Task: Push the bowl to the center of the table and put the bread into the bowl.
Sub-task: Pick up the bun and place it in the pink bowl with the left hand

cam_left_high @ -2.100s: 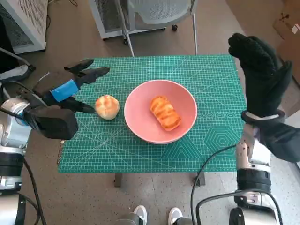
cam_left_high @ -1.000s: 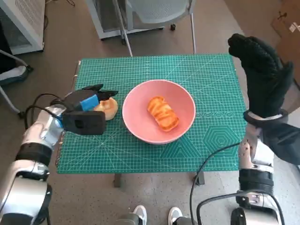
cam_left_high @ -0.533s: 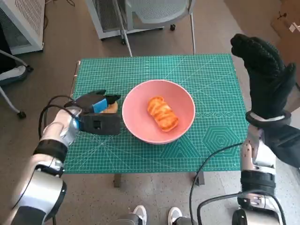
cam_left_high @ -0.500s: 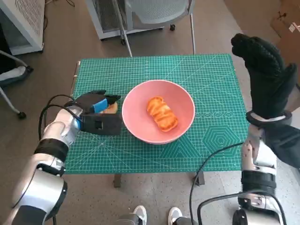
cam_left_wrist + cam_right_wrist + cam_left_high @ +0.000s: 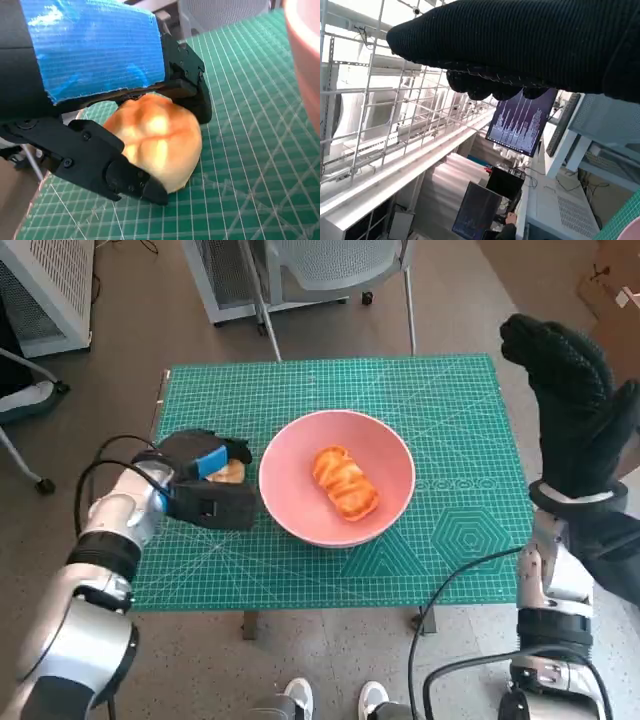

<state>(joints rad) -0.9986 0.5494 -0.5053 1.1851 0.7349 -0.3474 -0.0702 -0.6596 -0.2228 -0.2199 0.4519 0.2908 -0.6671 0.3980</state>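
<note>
Over the green tabletop (image 5: 300,560) in the head view, the left hand (image 5: 205,475) covers a round bread roll (image 5: 228,472) just beside the pink bowl (image 5: 385,445), which sits near the middle of the mat and already holds a striped loaf (image 5: 344,482). The right hand (image 5: 575,410) is raised well clear off the table's right edge, holding nothing.

From the left wrist view, the black fingers (image 5: 125,177) wrap the bread roll (image 5: 157,140) on both sides while it rests on the mat, the bowl's rim (image 5: 302,45) close by. The step in hand looks like the grasp; next would come a lift over the rim and a release inside.

From the right wrist view, the glove (image 5: 530,45) spans the picture, its fingers held loosely apart and empty; a monitor (image 5: 522,125) and a person's hand (image 5: 510,218) show behind.
</note>
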